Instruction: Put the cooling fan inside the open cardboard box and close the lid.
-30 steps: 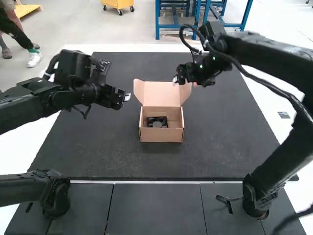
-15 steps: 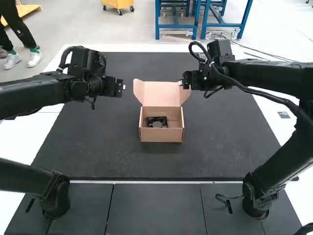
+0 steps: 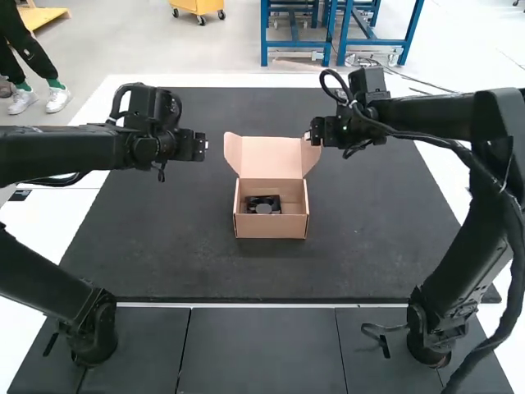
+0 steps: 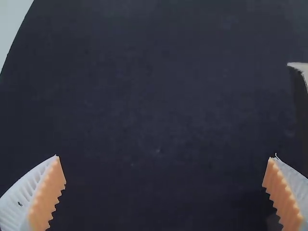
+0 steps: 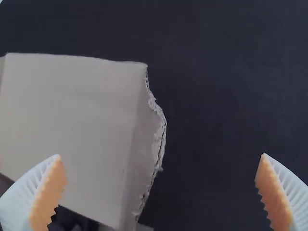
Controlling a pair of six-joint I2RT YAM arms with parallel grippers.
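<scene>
A small brown cardboard box (image 3: 271,220) stands open in the middle of the black mat, with its lid (image 3: 271,156) tilted up and back. The black cooling fan (image 3: 263,205) lies inside the box. My left gripper (image 3: 200,146) hangs to the left of the lid's upper edge, open, with only mat between its fingers (image 4: 45,192). My right gripper (image 3: 312,135) hovers at the lid's upper right corner, open. In the right wrist view the pale lid flap (image 5: 77,130) with a torn edge lies under one orange pad (image 5: 48,192).
The black mat (image 3: 164,238) covers the table, with white surface around it. Both arms stretch in from the sides at lid height. Open mat lies in front of and beside the box.
Both grippers have stayed roughly where they were, level with the lid's top edge. The box and fan have stayed put.
</scene>
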